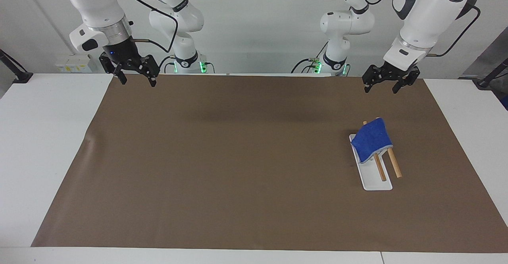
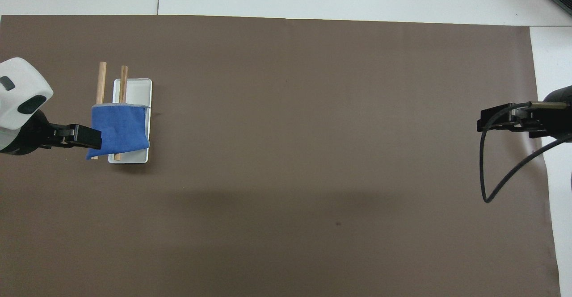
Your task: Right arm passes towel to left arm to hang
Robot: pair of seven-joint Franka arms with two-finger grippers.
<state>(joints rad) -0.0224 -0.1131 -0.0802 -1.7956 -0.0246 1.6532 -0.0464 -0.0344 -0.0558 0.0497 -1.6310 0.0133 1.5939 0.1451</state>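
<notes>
The towel (image 1: pixel 372 139) already hangs over the rack's wooden rods (image 1: pixel 384 168); nothing seems left. Left gripper (image 1: pixel 384 85) and right gripper (image 1: pixel 137 76) hover with fingers released, empty.
</notes>
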